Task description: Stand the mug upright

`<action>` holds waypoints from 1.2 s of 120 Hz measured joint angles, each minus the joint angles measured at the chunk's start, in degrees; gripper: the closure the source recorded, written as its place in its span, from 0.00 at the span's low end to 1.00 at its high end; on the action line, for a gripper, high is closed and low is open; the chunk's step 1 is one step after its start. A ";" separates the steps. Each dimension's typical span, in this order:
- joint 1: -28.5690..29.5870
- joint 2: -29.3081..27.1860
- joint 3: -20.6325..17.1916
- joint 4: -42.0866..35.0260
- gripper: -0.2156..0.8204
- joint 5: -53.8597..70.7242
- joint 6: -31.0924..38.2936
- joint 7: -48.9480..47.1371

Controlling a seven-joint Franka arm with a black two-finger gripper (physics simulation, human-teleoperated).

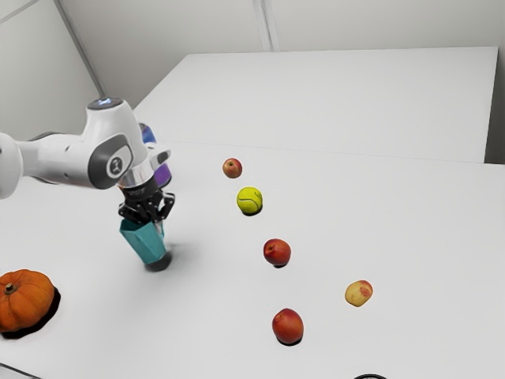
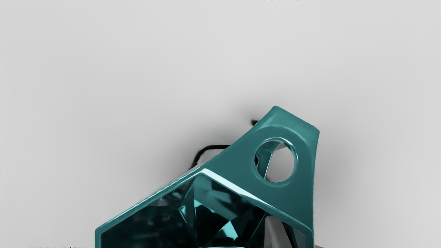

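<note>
In the exterior view my gripper (image 1: 148, 215) points down at the teal mug (image 1: 144, 241), gripping it near the rim. The mug leans there, mouth toward the upper left and its lower end over a dark patch on the table. From the wrist view, my gripper (image 2: 296, 238) has one finger inside the faceted mug (image 2: 286, 199) and the other outside, with the wall between them. The handle, with its round hole, juts out beside the mouth. Much of the outer finger is hidden by the mug.
An orange pumpkin (image 1: 25, 300) sits at the exterior view's lower left. A blue and purple object (image 1: 162, 174) stands behind the hand. Toward the exterior view's right lie a tennis ball (image 1: 249, 200), an apple (image 1: 232, 167), two red fruits (image 1: 277, 252) and a yellowish fruit (image 1: 359, 293) on the white table (image 1: 426, 229).
</note>
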 joint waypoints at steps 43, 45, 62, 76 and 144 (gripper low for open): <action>1.18 1.21 -0.06 0.07 0.97 1.47 -0.21 -9.60; 1.24 1.40 -0.09 0.08 0.97 1.47 -0.19 -9.94; 0.82 2.74 -0.07 0.08 0.97 1.30 0.01 -12.53; -1.26 3.85 -0.05 0.09 0.97 1.11 0.20 -14.30; -2.21 4.62 -0.03 0.90 0.44 0.45 0.52 -18.60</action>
